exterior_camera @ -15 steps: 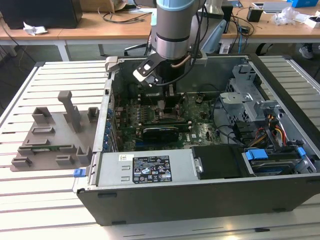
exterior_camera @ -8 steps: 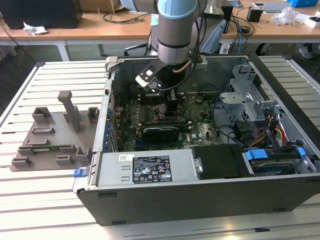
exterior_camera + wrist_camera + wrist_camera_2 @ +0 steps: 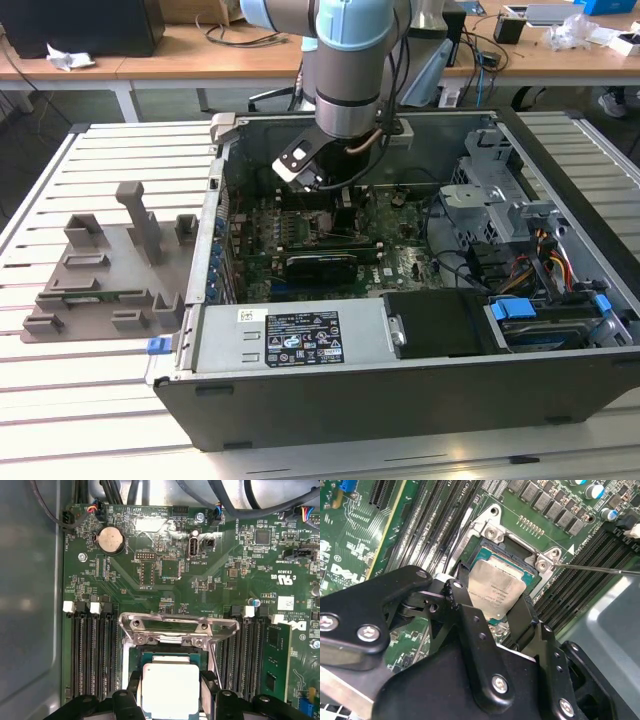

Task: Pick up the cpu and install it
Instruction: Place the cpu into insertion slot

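Observation:
The cpu [image 3: 497, 592] [image 3: 170, 690] is a flat silvery square with a thin pale rim. It lies level in or just above the black socket [image 3: 512, 555] on the green motherboard [image 3: 200, 580]; I cannot tell whether it is seated. My gripper [image 3: 492, 600] [image 3: 171, 682] is shut on the cpu, one black finger [image 3: 465, 610] on each of two opposite edges. The socket's metal load plate [image 3: 177, 625] stands raised beyond the chip. In the exterior view the gripper [image 3: 335, 195] reaches down into the open computer case [image 3: 420, 400] over the board's middle.
Memory slots [image 3: 92, 650] flank the socket on both sides. A thin metal lever [image 3: 600, 570] juts out beside it. A grey plastic tray with upright blocks [image 3: 100, 270] lies outside the case at the exterior view's left. A drive cage [image 3: 500, 190] and cables fill the case's right.

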